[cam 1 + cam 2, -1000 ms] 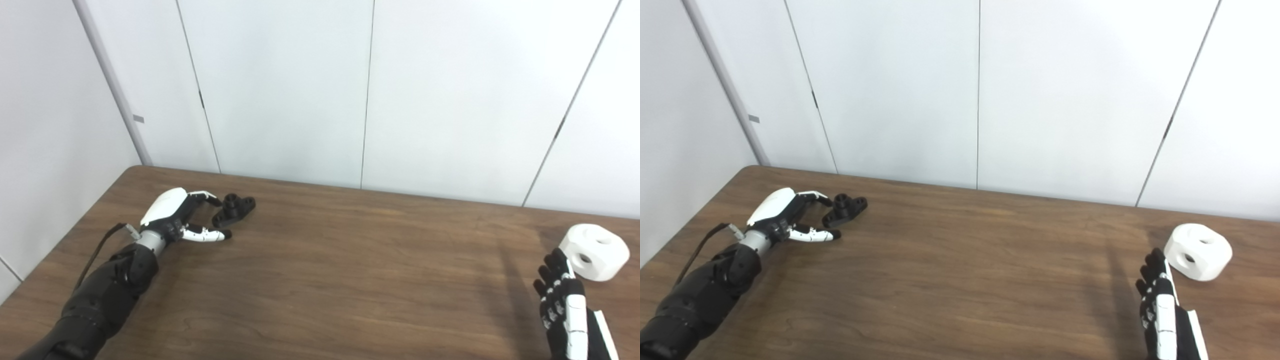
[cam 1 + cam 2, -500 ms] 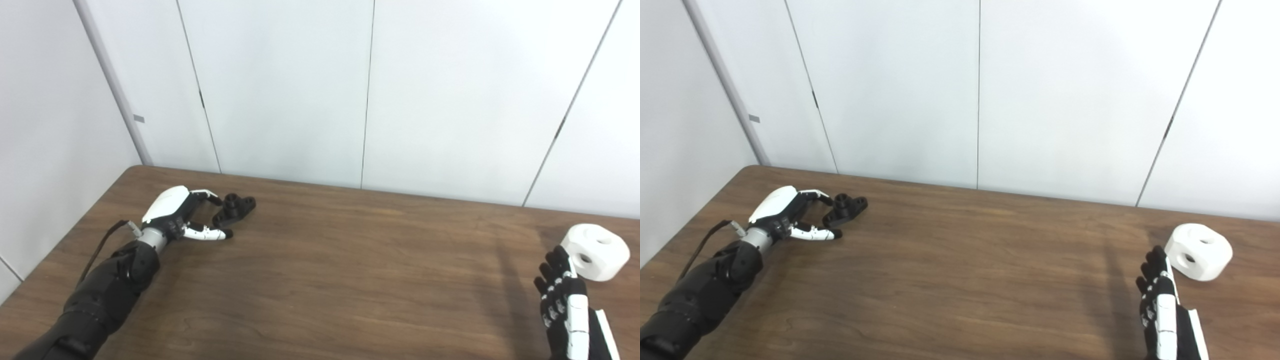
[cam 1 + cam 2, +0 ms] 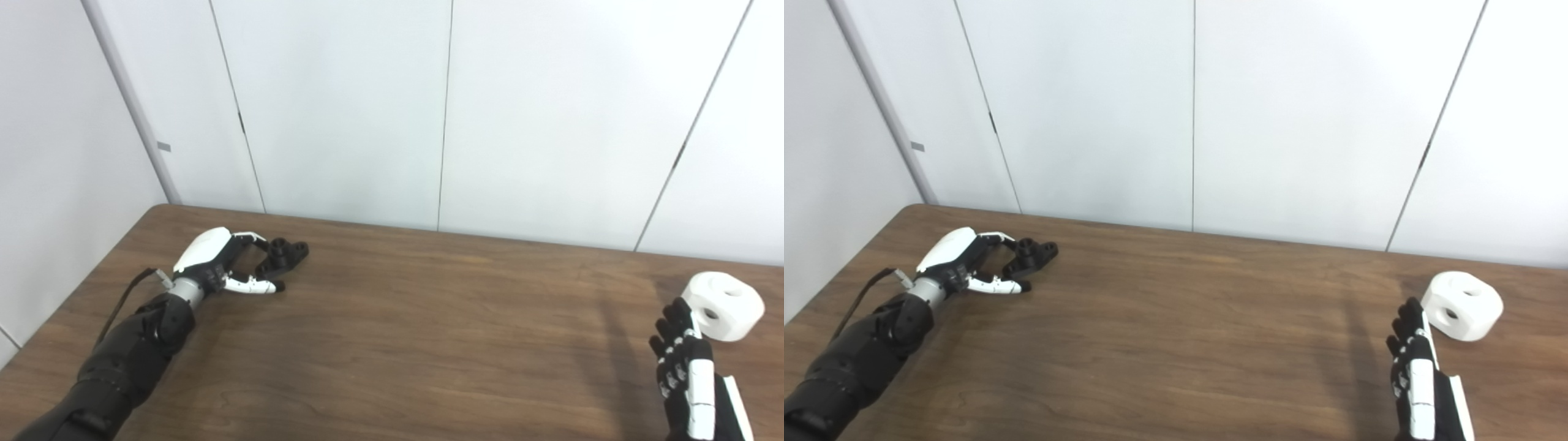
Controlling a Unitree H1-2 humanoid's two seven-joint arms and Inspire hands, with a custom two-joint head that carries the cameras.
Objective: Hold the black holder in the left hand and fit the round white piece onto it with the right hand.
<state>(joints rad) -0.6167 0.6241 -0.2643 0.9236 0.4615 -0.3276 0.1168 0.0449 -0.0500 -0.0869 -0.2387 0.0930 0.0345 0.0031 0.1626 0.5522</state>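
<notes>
The black holder (image 3: 283, 255) lies flat on the wooden table (image 3: 398, 318) at the far left. My left hand (image 3: 219, 264) is open just left of it, fingers reaching over its near end and thumb stretched in front; it does not grip the holder. The round white piece (image 3: 724, 305), with holes in its top and side, sits at the far right. My right hand (image 3: 685, 361) is open with fingers upright, just in front and to the left of the white piece, close to it; contact cannot be told.
White wall panels (image 3: 447, 110) stand behind the table's far edge. A wall closes off the left side (image 3: 55, 153). A cable (image 3: 128, 294) runs along my left wrist.
The camera has shifted slightly to the right. My left hand has crept a little closer to the black holder. My right hand stays by the white piece.
</notes>
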